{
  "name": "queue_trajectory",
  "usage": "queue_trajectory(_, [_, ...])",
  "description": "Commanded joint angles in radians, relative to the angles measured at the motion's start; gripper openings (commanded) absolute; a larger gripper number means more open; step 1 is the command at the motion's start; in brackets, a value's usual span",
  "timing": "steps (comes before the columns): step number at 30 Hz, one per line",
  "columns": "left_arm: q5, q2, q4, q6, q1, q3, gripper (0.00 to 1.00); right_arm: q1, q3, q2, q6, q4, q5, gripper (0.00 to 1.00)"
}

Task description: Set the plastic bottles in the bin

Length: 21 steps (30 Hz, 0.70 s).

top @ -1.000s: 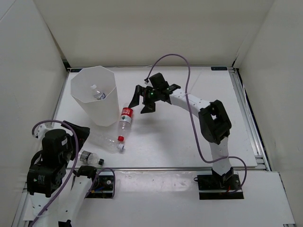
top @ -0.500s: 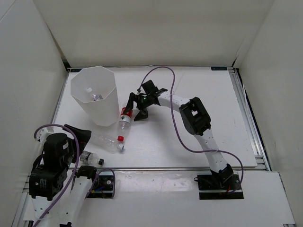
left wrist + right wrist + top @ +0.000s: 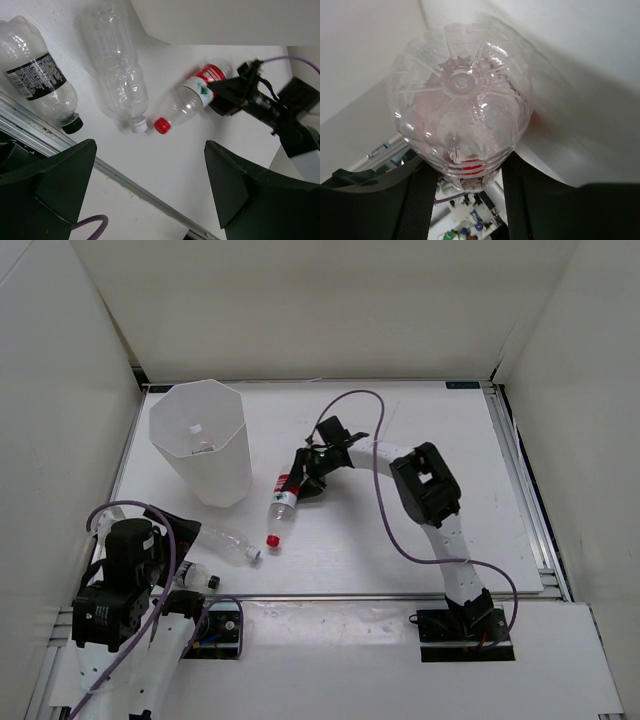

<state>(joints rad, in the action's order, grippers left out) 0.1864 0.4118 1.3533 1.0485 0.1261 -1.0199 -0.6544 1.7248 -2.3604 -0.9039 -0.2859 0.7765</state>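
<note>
Where white walls (image 3: 320, 300) box the white table (image 3: 400, 540) — clear, red-capped red-labelled bottle (image 3: 286, 492) sits centre frame, R gripper (image 3: 303, 478) clamped on its base; L gripper (image 3: 150, 147) wide, empty.

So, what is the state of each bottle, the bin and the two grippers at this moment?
bin: upright, top open.
bottle in the bin: lying inside, label too small to read.
red-labelled bottle: red cap on, gripped at its base end, outside the bin.
unlabelled bottle: lying on the table, white cap on.
short bottle: lying on the table, dark cap on.
left gripper: open, empty.
right gripper: shut on the red-labelled bottle.
</note>
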Motion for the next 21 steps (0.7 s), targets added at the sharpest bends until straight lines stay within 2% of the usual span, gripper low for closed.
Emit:
queue_trajectory(1, [-0.005,0.007,0.070,0.042,-0.005,0.029,1.00,0.073,-0.120,0.177,0.062,-0.045,-0.051,0.29])
queue_trajectory(2, [0.010,0.007,0.070,0.068,-0.005,0.046,1.00,0.073,-0.139,0.214,0.071,-0.062,-0.074,0.26])
queue_trajectory(6, [0.048,-0.028,0.070,0.165,-0.005,0.099,1.00,0.122,-0.151,0.429,0.071,-0.095,-0.112,0.22])
queue_trajectory(10, [0.039,-0.047,0.070,0.249,-0.005,0.177,1.00,0.122,0.034,0.530,0.030,-0.063,-0.192,0.18])
queue_trajectory(15, [-0.002,-0.012,0.060,0.243,-0.005,0.198,1.00,0.038,0.402,0.435,0.007,-0.021,-0.269,0.13])
queue_trajectory(16, [-0.013,0.020,0.060,0.229,-0.005,0.198,1.00,0.024,0.520,0.397,0.007,-0.006,-0.285,0.13])
queue_trajectory(19, [-0.033,0.086,0.049,0.164,-0.005,0.179,1.00,-0.046,0.633,0.348,0.055,0.074,-0.350,0.13])
queue_trajectory(21, [-0.033,0.114,0.049,0.119,-0.005,0.167,1.00,-0.103,0.645,0.331,0.100,0.125,-0.449,0.13])
